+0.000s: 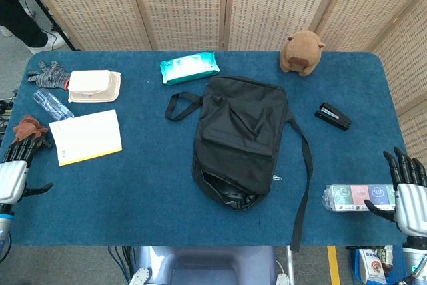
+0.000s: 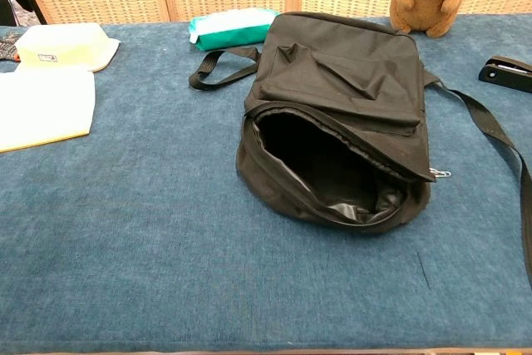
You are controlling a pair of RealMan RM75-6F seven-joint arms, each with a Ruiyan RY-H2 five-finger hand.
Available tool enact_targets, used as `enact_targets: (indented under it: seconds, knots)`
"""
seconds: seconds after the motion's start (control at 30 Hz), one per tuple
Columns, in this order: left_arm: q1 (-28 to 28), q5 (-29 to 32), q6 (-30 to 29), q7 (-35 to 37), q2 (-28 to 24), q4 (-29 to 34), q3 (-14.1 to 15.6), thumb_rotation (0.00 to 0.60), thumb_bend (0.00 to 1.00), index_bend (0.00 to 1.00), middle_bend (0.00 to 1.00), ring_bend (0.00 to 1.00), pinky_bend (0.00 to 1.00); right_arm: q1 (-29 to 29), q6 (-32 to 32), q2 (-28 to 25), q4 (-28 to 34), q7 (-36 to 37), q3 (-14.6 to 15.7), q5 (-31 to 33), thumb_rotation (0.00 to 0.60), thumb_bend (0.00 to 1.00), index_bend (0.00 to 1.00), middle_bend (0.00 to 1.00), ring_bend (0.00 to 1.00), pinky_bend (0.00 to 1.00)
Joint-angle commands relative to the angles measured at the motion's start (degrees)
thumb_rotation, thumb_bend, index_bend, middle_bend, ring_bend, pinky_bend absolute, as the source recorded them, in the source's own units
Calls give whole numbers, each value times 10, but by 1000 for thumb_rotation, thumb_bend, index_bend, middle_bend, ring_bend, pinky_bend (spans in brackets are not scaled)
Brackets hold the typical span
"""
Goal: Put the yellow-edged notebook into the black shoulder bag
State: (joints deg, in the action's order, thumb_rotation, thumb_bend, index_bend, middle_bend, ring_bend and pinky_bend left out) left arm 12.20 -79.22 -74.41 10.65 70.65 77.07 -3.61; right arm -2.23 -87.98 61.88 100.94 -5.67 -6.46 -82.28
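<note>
The yellow-edged notebook (image 1: 87, 137) lies flat on the blue table (image 1: 133, 185) at the left; it shows at the left edge of the chest view as the notebook (image 2: 41, 110). The black shoulder bag (image 1: 240, 139) lies in the middle, its unzipped mouth facing the near edge, gaping open in the chest view as the bag (image 2: 341, 114). My left hand (image 1: 17, 168) hangs at the table's near left corner, fingers spread, empty, a short way from the notebook. My right hand (image 1: 408, 195) hovers at the near right edge, fingers spread, empty.
A white lidded box (image 1: 92, 85), grey gloves (image 1: 47, 75), a clear bottle (image 1: 53, 106) and a brown cloth (image 1: 28, 127) sit near the notebook. Wet wipes (image 1: 189, 67), a plush toy (image 1: 301, 53), a black stapler (image 1: 332, 117) and a tube of packs (image 1: 357, 198) lie around the bag.
</note>
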Motion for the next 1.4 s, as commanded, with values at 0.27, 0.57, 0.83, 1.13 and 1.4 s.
enact_targets:
  seconds: [0.27,0.57,0.83,1.13,1.4]
  knots:
    - [11,4,23,-6,-7,4,-4,600,43,0,0,0,0,-3,7,5,-4,-13,1,5,600,0,0,0,0,0]
    - [125,21,181,31,-41,29,-50,600,43,0,0,0,0,-10,22,14,-16,-23,-3,24,600,0,0,0,0,0]
    - [239,70,360,64,-16,-37,-83,600,43,0,0,0,0,-16,29,28,-39,-40,-12,47,600,0,0,0,0,0]
    - [329,120,537,148,50,-188,-104,600,44,0,0,0,0,-22,43,41,-66,-54,-21,81,600,0,0,0,0,0]
    - [362,107,628,220,102,-275,-123,600,43,0,0,0,0,-26,52,49,-81,-63,-25,98,600,0,0,0,0,0]
